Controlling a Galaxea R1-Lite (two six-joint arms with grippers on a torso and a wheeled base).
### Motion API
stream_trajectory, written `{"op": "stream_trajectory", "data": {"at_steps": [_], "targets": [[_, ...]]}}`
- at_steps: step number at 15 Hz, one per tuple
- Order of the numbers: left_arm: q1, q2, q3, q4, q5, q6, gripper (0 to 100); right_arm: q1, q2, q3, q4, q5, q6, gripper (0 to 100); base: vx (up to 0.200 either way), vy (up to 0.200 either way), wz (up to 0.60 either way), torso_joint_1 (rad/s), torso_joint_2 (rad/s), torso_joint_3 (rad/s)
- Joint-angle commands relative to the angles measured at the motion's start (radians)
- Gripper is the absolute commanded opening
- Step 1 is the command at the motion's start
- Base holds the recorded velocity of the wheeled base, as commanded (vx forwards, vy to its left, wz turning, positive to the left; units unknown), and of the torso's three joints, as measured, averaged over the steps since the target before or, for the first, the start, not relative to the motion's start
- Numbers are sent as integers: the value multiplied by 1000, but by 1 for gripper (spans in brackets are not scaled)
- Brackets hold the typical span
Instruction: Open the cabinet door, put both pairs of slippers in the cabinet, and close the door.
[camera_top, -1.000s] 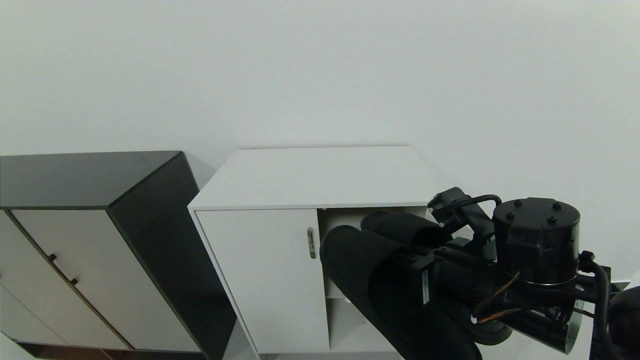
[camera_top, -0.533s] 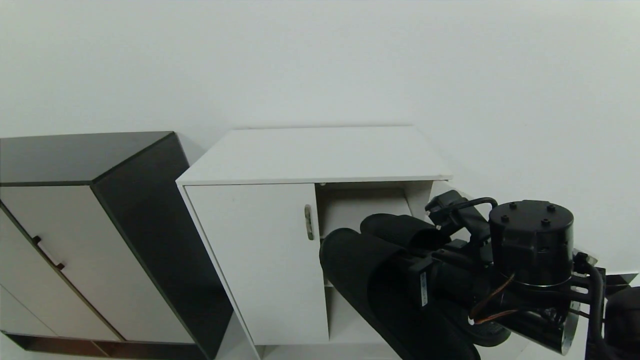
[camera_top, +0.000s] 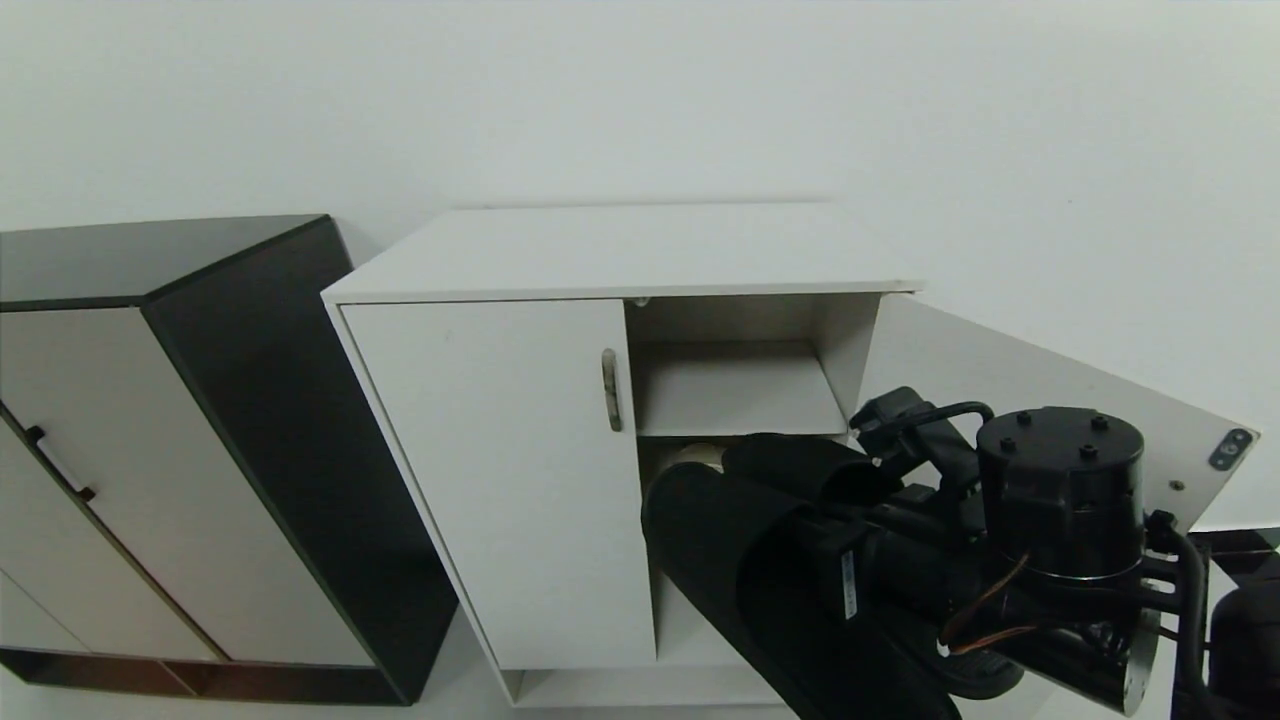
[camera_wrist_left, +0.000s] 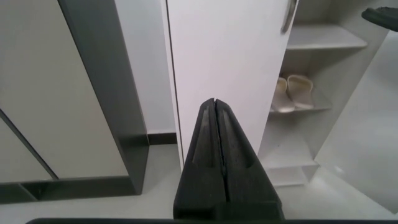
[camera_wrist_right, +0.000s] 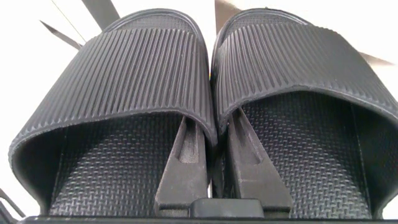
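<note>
A white cabinet (camera_top: 620, 250) stands with its right door (camera_top: 1050, 390) swung open and its left door (camera_top: 500, 470) closed. My right gripper (camera_wrist_right: 214, 134) is shut on the inner straps of a pair of black slippers (camera_top: 740, 530), held side by side in front of the open half, below the upper shelf (camera_top: 735, 390). A beige pair of slippers (camera_wrist_left: 293, 93) lies on the cabinet's middle shelf; a bit of the beige pair (camera_top: 700, 455) peeks above the black ones. My left gripper (camera_wrist_left: 214, 102) is shut on nothing, low in front of the closed door (camera_wrist_left: 230, 68).
A black cabinet (camera_top: 250, 450) with pale doors stands close to the left of the white one, with a narrow gap between them. The closed door carries a metal handle (camera_top: 609, 390). A plain white wall rises behind. The open door juts out beside my right arm.
The head camera has moved, so the cabinet sits higher in the picture and its upper shelf and open door now show. The right gripper still holds the black slippers.
</note>
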Motion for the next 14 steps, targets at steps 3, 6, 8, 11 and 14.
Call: {"op": "stream_trajectory", "data": {"at_steps": [3, 6, 8, 11, 14], "targets": [[0, 0, 0, 0, 0, -8, 0, 1, 5, 1, 0, 2, 0, 0, 0, 0, 0, -139, 471, 325], [0, 0, 0, 0, -1, -8, 0, -15, 35, -4, -2, 2, 3, 0, 0, 0, 0, -118, 412, 297], [0, 0, 0, 0, -1, -8, 0, -54, 95, -18, -6, 0, 6, 0, 0, 0, 0, -37, 137, 105], [0, 0, 0, 0, -1, -6, 0, -13, 158, -177, 52, -212, 34, 0, 0, 0, 0, -7, 20, 12], [0, 0, 0, 0, -1, 1, 0, 65, 182, -403, 310, -417, 165, 0, 0, 0, 0, 0, 0, 0]]}}
